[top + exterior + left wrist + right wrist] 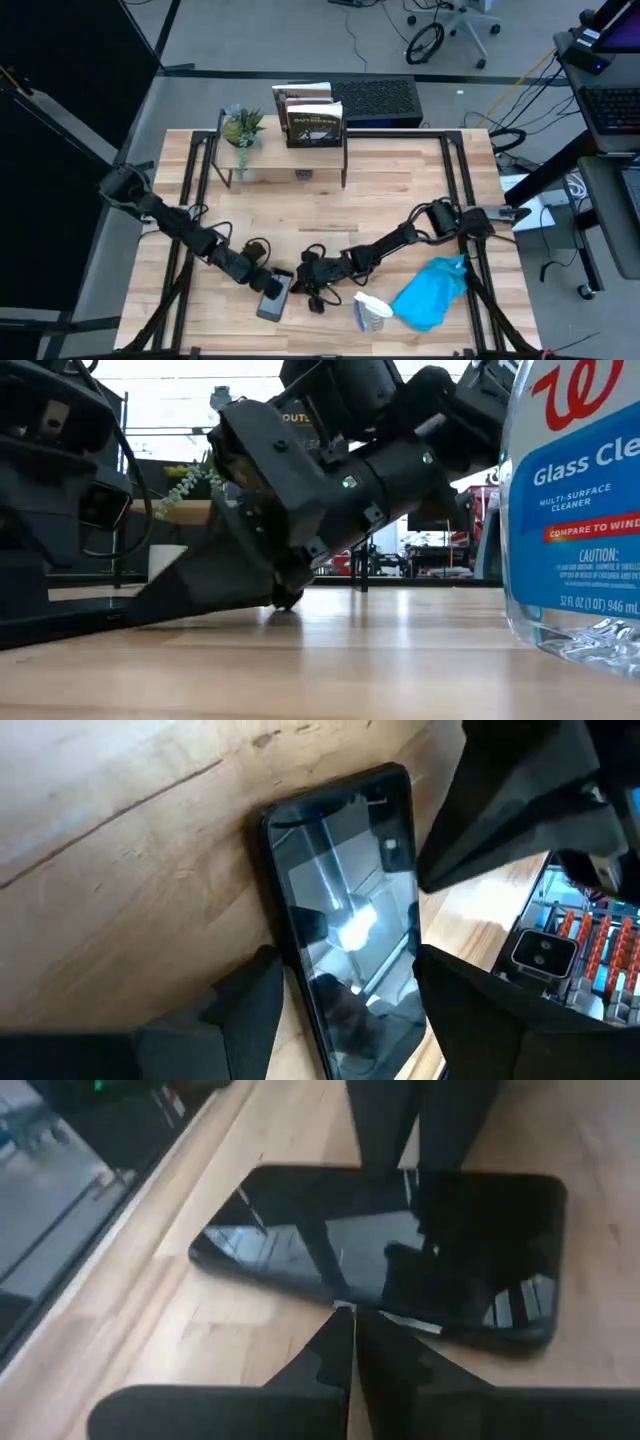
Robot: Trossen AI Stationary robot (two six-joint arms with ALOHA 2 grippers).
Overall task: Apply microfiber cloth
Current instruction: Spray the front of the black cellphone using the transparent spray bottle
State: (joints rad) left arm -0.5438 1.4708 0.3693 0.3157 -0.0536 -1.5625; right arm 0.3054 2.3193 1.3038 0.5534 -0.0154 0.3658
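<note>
I am keeping both arms low at the near edge of the table point(400, 200), converging on the phone point(273, 296). The left gripper point(345, 995) is standing released, its two fingers point(245, 1005) straddling the phone's long sides without touching. The right gripper point(352, 1342) is showing its fingertips point(335, 1345) clenched together on nothing, their joined point hanging just above the near edge of the glass.

The microfiber cloth point(432, 290) is lying crumpled well apart from both sets of fingers, out beyond the right arm's elbow, just beside the upright spray bottle point(371, 312).

Risks, as I am judging them:
- The cloth is unheld, so any wiping pass now would be dragging bare fingertips across the screen and scratching it.
- The phone is lying close to the table edge; a sideways nudge from either finger could be pushing it off.
- The two grippers are crowding one spot and could be colliding.
</note>
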